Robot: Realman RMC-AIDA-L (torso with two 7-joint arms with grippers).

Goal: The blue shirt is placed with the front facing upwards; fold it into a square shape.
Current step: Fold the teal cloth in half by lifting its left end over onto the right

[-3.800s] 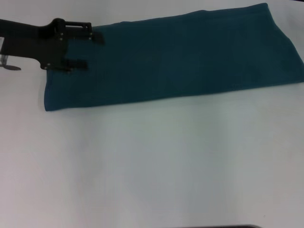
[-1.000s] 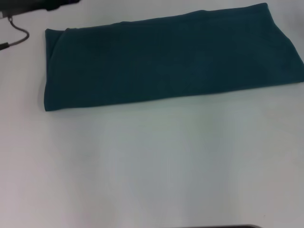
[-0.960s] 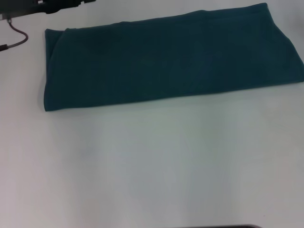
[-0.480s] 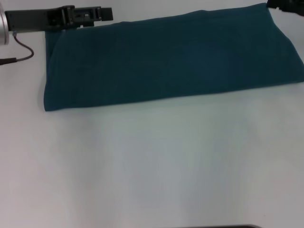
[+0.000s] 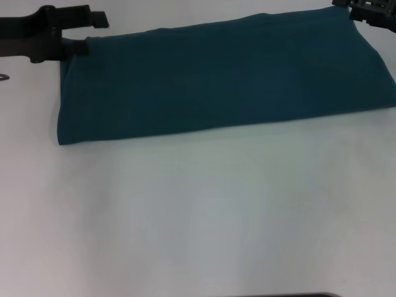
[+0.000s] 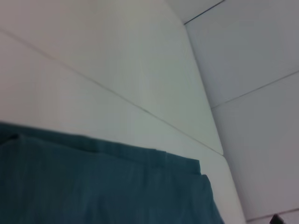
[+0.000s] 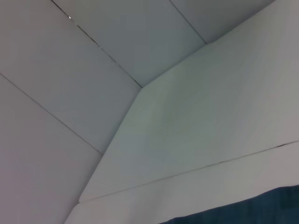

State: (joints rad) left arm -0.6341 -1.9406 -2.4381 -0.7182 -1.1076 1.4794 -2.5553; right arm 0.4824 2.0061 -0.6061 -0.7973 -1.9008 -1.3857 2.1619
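Spreading left gripper (image 5: pixel 86 34) at blue shirt (image 5: pixel 223 77) far-left corner | right gripper (image 5: pixel 365 11) far-right, grip unclear

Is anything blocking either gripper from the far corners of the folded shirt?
Nothing visible. The left gripper, open, is at the far left corner of the blue shirt; the right gripper is at its far right corner. Only white table lies around.

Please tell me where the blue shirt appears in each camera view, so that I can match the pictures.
Head view: the blue shirt lies as a long folded band across the far part of the white table.
Left wrist view: it fills the lower part of the picture.
Right wrist view: only a sliver at the lower edge.
Shared landmark: the shirt's far edge against the table.
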